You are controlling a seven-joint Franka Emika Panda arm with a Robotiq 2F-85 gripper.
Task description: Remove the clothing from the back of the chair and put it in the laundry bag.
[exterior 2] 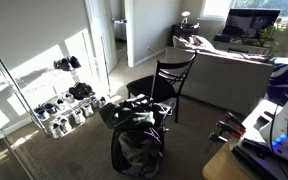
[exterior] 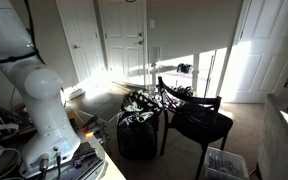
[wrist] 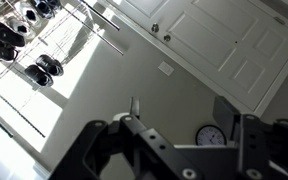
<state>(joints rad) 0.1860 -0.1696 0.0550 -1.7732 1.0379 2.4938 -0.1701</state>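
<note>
One chair (exterior: 199, 120) (exterior 2: 172, 78), one laundry bag (exterior: 139, 138) (exterior 2: 139, 155) and one piece of clothing (exterior: 137, 105) (exterior 2: 132, 115) show in both exterior views. The bag stands just beside the chair, on the carpet next to the seat; I cannot tell if they touch. It stands upright with its wide mouth to the ceiling.

The clothing is at the mouth of the bag, crumpled in a dark heap with some paler patches. The heap has no clear long axis; it spreads across the mouth, and a part rises above the rim on the side nearer the chair. The chair stands upright, its back showing the open slats.

One white robot arm (exterior: 39, 95) is in an exterior view, well apart from the chair, on the far side of the bag. The one gripper (wrist: 174, 150) shows in the wrist view only. Its two dark fingers (wrist: 92, 150) are spread wide, with nothing between them but a pale wall and a round wall clock.

One clear plastic bin (exterior: 224, 162) sits on the floor near the chair legs, on the side away from the bag. One shoe rack (exterior 2: 69, 100) with several pairs stands well apart from the chair, and one sofa (exterior 2: 234, 70) is behind the chair.
</note>
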